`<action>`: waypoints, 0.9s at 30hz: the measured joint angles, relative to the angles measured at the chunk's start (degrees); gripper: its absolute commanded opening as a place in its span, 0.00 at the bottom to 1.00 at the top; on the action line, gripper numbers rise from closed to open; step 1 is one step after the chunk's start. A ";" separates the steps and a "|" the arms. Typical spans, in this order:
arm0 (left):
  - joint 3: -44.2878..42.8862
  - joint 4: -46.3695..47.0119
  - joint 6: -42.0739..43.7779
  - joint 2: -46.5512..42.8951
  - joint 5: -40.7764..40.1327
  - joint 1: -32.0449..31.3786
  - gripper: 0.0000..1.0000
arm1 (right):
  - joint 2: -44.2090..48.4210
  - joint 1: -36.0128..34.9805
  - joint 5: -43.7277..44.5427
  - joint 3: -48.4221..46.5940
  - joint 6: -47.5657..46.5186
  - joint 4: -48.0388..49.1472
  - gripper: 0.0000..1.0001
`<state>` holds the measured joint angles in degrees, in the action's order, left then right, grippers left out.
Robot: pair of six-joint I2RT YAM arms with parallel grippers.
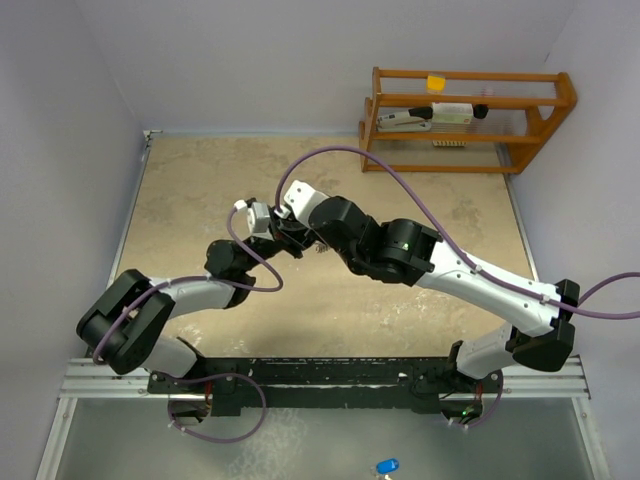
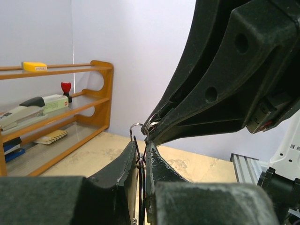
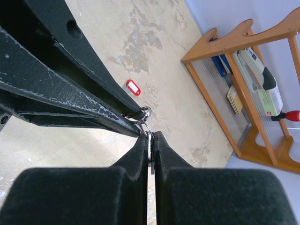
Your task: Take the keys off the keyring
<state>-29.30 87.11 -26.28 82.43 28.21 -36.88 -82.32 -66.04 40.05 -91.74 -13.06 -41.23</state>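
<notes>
Both grippers meet tip to tip above the middle of the table. My left gripper [image 1: 283,232] [image 2: 142,157] is shut on a thin dark edge-on loop, the keyring [image 2: 140,187], whose silver wire [image 2: 135,126] curls out above the fingertips. My right gripper [image 1: 297,236] [image 3: 151,137] is shut on a thin silver and dark piece [image 3: 149,149], apparently the black-tagged key, joined to a small silver loop [image 3: 145,112] at the left fingertips. The red-tagged key [image 3: 133,87] lies loose on the table beyond the grippers.
A wooden rack [image 1: 465,110] [image 2: 93,101] [image 3: 243,84] stands at the far right with a stapler [image 1: 405,120], a yellow block [image 1: 436,82] and a red-topped item [image 2: 66,87]. A metal rail [image 1: 320,375] runs along the near edge. A small blue object [image 1: 386,466] lies below it.
</notes>
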 measured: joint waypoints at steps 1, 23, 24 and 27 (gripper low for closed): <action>0.00 -0.11 0.42 -0.22 0.09 0.00 0.00 | 0.00 -0.07 0.02 -0.04 0.00 -0.04 0.00; 1.18 -22.58 18.23 -15.28 2.93 0.02 0.00 | -8.46 -0.44 0.48 -14.45 2.84 -14.60 0.00; 1.18 -23.28 18.62 -15.74 3.13 0.02 0.00 | -8.46 -0.44 0.48 -14.47 2.84 -14.73 0.00; 1.18 -24.92 19.67 -16.74 3.65 0.04 0.00 | -8.46 -0.44 0.31 -14.49 2.82 -15.08 0.00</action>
<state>-28.12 62.19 -6.61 65.69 31.86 -36.84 -90.78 -66.48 40.36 -106.24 -10.24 -56.31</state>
